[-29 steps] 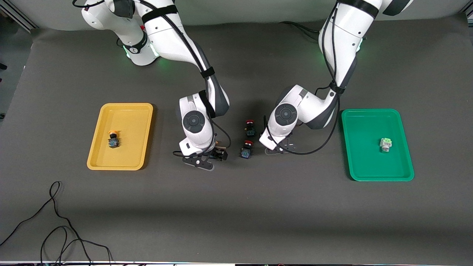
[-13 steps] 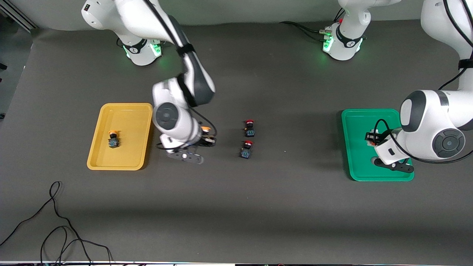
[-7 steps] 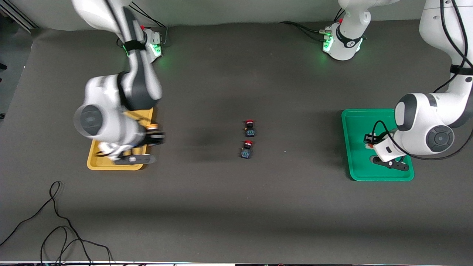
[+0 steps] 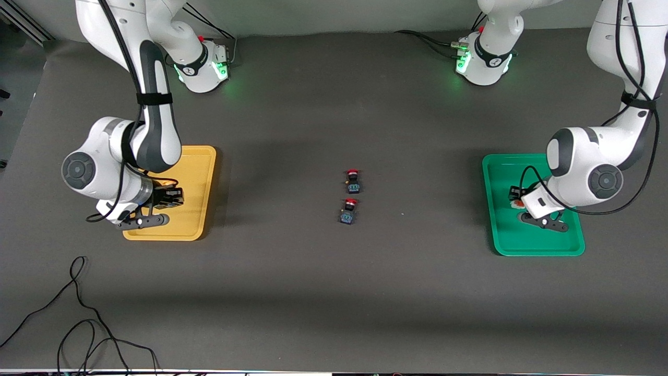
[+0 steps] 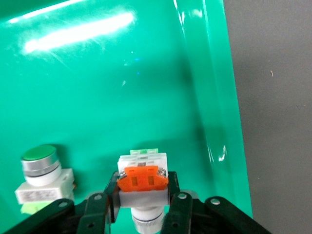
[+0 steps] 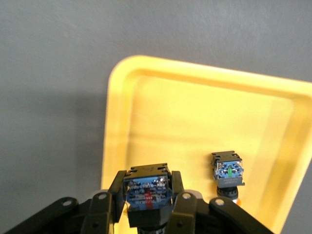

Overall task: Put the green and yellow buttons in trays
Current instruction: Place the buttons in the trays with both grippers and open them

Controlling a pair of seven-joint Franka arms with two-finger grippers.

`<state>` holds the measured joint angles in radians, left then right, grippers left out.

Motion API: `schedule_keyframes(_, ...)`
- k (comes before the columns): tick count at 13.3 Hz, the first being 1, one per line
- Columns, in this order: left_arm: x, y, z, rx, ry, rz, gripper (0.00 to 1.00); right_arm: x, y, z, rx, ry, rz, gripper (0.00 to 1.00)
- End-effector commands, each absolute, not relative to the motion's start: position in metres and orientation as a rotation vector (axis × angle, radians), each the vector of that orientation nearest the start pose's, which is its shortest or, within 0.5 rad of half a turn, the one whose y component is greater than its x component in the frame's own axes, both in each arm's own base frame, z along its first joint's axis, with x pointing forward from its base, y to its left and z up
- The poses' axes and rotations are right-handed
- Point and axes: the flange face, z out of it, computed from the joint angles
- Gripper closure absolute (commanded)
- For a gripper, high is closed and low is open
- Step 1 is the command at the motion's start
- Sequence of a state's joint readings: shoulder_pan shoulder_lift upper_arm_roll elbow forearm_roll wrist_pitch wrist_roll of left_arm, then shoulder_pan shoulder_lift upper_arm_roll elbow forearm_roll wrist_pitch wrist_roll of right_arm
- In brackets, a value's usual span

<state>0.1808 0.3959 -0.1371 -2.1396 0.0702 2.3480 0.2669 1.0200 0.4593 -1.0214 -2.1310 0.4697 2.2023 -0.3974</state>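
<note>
Two buttons hang clamped over their trays: the white-bodied button (image 5: 142, 187) in the left gripper (image 4: 523, 204) above the green tray (image 4: 502, 240), beside a green-capped button (image 5: 40, 173) lying there, and the black-bodied button (image 6: 147, 195) in the right gripper (image 4: 166, 197) above the yellow tray (image 4: 195, 156), near its edge toward the right arm's end. Released high, either could bounce against its neighbour (image 6: 227, 170); the black one risks tipping over the rim.

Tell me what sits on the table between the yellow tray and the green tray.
In the front view, two red-capped switches stand on the mat between the yellow tray and the green tray, one nearer the camera than the other.
</note>
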Motion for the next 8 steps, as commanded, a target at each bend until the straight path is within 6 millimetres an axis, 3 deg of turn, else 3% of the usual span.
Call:
schedule_keyframes(1, 0.534, 0.022, 0.195, -3.129, 0.464, 0.235, 0.96, 0.542, 0.014, 0.251, -3.13, -0.212, 0.141, 0.66)
schedule_keyframes(2, 0.535, 0.021, 0.195, -3.129, 0.464, 0.23, 0.68, 0.542, 0.014, 0.239, -3.12, -0.22, 0.133, 0.66)
schedule_keyframes(3, 0.535, 0.021, 0.196, -3.13, 0.462, 0.227, 0.11, 0.539, 0.018, 0.224, -3.104, -0.222, 0.135, 0.66)
schedule_keyframes(4, 0.537, 0.022, 0.2, -3.127, 0.463, 0.225, 0.0, 0.539, 0.018, 0.215, -3.09, -0.227, 0.125, 0.66)
schedule_keyframes(5, 0.539, 0.021, 0.205, -3.128, 0.449, 0.221, 0.0, 0.539, 0.017, 0.213, -3.082, -0.234, 0.117, 0.66)
schedule_keyframes(6, 0.54, 0.021, 0.213, -3.125, 0.448, 0.21, 0.0, 0.538, 0.017, 0.213, -3.08, -0.23, 0.118, 0.6)
schedule_keyframes(8, 0.546, 0.018, 0.245, -3.115, 0.455, 0.195, 0.0, 0.539, 0.017, 0.213, -3.079, -0.211, 0.121, 0.09)
